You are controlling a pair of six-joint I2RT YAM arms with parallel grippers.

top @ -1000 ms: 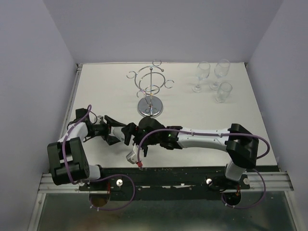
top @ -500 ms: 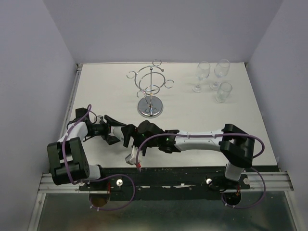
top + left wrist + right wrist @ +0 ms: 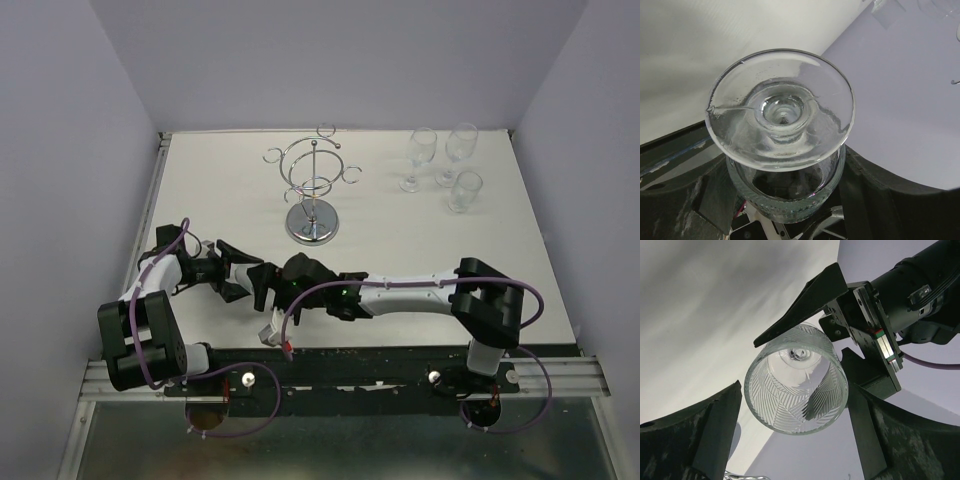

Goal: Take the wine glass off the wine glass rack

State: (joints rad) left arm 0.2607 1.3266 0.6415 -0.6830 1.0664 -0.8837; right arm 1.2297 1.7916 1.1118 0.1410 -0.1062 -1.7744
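Observation:
The wine glass [image 3: 782, 112] is off the rack, its patterned bowl pinched between my left gripper's [image 3: 785, 192] fingers, its round foot facing the left wrist camera. In the right wrist view the glass's [image 3: 796, 392] open rim points at the camera, and my right gripper [image 3: 795, 405] stands open, one finger on each side of the bowl with a gap on both sides. Seen from above, the two grippers meet at the near left: left gripper [image 3: 248, 278], right gripper [image 3: 272, 288]. The chrome wine glass rack [image 3: 313, 188] stands at the middle back with no glass in its rings.
Three clear glasses stand at the back right: two stemmed [image 3: 419, 158] [image 3: 458, 152] and a shorter one [image 3: 465, 190]. The right arm [image 3: 400, 292] stretches leftward across the near table. Walls close in the table on the left, back and right.
The right arm has moved only a little, with its open fingers around the glass held by the left gripper. The left arm and the glass have stayed put.

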